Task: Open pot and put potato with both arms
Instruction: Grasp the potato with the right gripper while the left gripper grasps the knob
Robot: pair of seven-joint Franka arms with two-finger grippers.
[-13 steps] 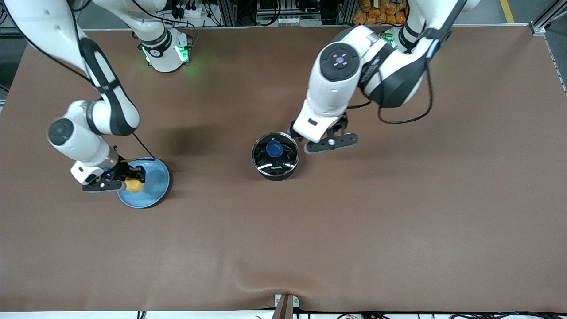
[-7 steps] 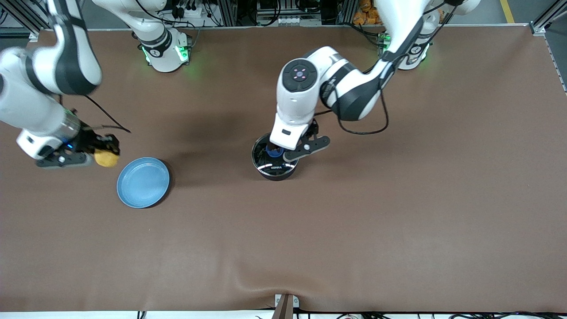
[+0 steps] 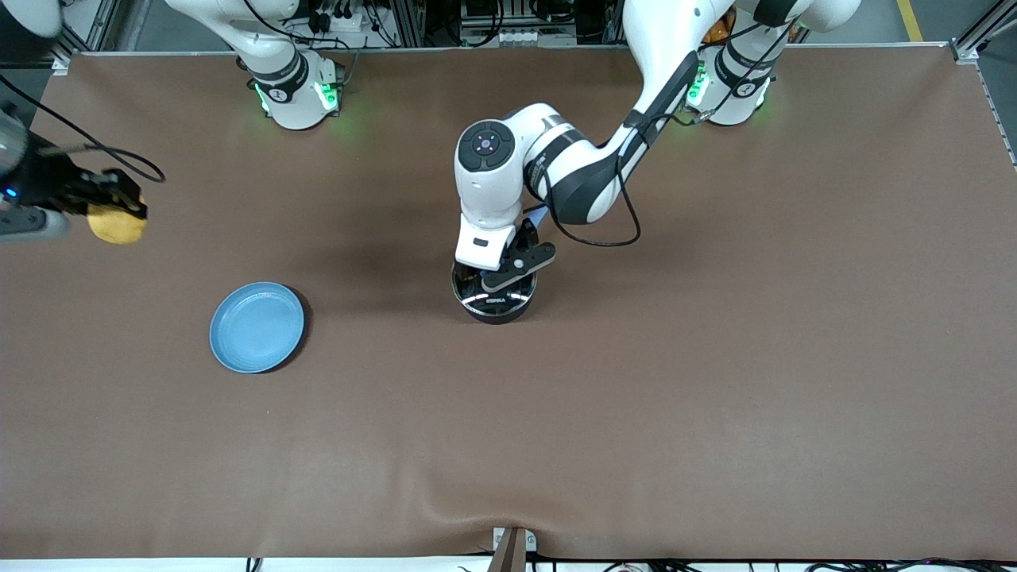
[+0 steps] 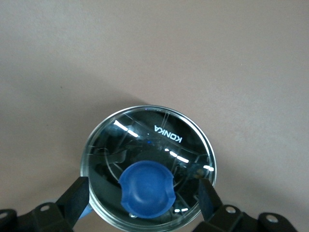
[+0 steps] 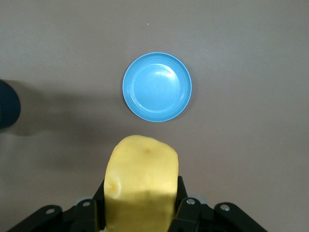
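From the front we've got the left gripper right over the pot, which sits mid-table with its glass lid on; the arm hides the knob from here. The right gripper hangs high over the right arm's end of the table, pinched on the potato — well apart from the pot. The blue plate lies bare, nearer the front camera than the pot.

On the left wrist view we're looking straight down on the lid: the blue knob sits between the two spread fingers, neither one touching it. That knob looks like our only sensible hold; the glass around it is smooth and probably slippery, and we'd judge the lid rigid, breakable and fairly light, so a centred squeeze and a straight lift seem wise.

On the right wrist view the potato fills the space between the closed fingers, gripped across its middle, with the plate on the table below. It looks firm and smooth-skinned, light enough — a rounded lump that could roll once released
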